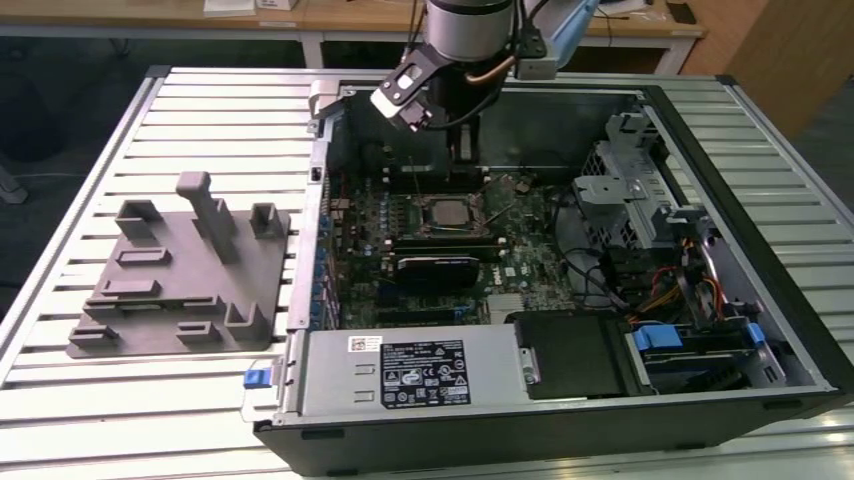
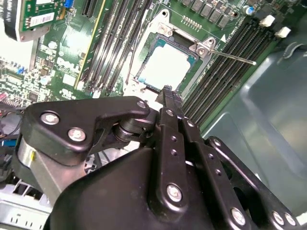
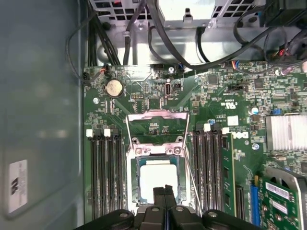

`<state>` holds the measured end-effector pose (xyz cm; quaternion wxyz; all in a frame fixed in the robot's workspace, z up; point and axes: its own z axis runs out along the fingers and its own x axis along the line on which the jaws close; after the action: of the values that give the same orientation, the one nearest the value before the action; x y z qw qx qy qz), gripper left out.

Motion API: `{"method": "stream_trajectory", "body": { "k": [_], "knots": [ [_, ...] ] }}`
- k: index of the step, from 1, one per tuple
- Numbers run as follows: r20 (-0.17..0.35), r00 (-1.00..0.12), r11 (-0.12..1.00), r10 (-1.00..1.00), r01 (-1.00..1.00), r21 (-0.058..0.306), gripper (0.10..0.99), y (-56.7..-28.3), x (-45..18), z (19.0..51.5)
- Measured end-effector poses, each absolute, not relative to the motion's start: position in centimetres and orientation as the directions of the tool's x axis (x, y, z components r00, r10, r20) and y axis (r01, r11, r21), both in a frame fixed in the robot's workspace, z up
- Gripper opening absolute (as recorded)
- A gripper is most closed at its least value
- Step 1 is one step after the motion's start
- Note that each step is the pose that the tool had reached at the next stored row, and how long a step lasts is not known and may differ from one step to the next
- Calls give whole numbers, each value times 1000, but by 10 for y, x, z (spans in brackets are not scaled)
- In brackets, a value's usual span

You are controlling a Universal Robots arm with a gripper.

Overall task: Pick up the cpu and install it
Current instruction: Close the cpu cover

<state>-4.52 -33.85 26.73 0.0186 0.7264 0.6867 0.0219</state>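
Silvery cpu (image 3: pixel 157 179) sits socketed; case (image 1: pixel 763 215) on slatted table (image 1: pixel 200 120).

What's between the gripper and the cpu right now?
Nothing. In both wrist views the gripper points at the cpu sitting in the socket, and no cable or part crosses the gap between them.

Silvery-white cpu (image 3: pixel 157 178) — green motherboard (image 3: pixel 216 103), black hand (image 3: pixel 165 190), grey fixture (image 1: pixel 174 275).
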Motion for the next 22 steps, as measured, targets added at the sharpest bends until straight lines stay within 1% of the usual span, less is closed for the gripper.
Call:
{"method": "stream_trajectory", "body": {
  "k": [9,22],
  "knots": [
    [7,56,-56,998,997,57,106,-338,-42,273],
    [7,57,-57,998,997,54,106,-339,-7,273]
  ]
}}
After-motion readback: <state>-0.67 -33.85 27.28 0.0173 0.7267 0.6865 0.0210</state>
